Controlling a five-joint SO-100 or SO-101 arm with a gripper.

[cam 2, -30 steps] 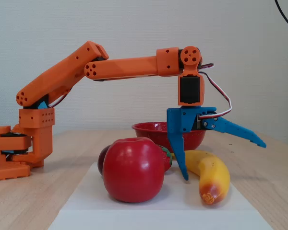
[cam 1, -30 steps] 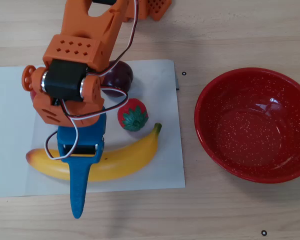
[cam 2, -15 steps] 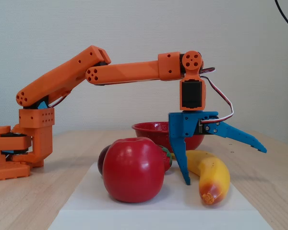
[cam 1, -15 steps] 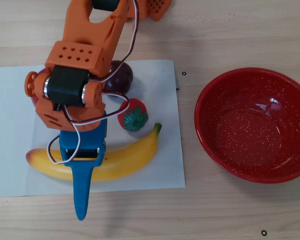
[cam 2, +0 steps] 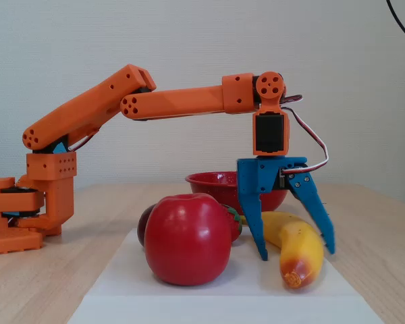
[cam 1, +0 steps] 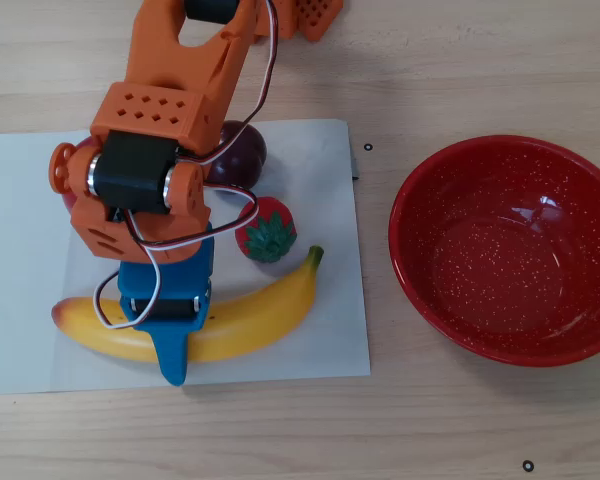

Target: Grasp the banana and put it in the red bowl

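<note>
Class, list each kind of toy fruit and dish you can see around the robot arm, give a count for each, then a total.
banana: 1
strawberry: 1
red apple: 1
dark plum: 1
red bowl: 1
Total: 5

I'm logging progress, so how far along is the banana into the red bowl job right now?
Done: the hand is down over the banana, one finger on each side. In hand: its fingers are partly closed around the banana, which lies on the white paper, not lifted. Left: finish the grip, lift, carry it to the red bowl, which is empty, and release.
</note>
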